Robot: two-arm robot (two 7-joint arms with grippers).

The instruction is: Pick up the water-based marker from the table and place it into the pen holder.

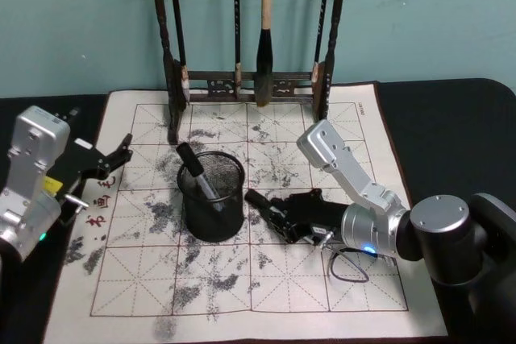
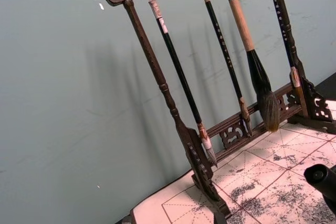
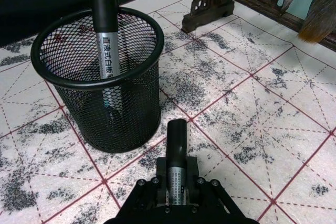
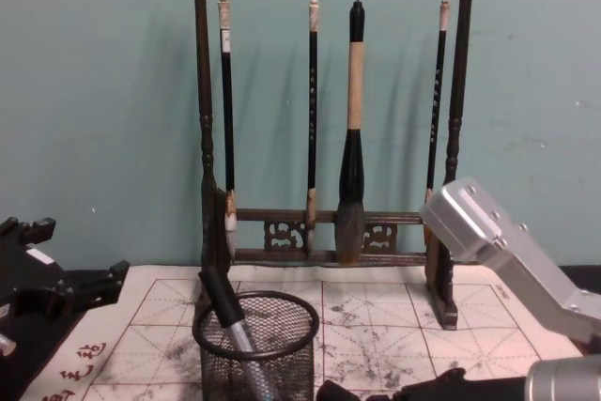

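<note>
chinese print "自液式白板" on the marker (image 3: 106, 45) in the pen holder (image 3: 137, 103)

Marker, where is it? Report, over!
Right gripper shut on marker, low beside pen holder. Left gripper open, parked left. Another marker already inside pen holder.

Even, fairly bright room light falls from overhead. The brush rack (image 2: 173, 114) throws wide, soft shadows on the teal wall (image 2: 63, 103) behind it (pale ones, with feathered edges). The right arm's silver housing (image 1: 326, 151) gleams mildly, the pen holder (image 3: 105, 81) rim dully.
</note>
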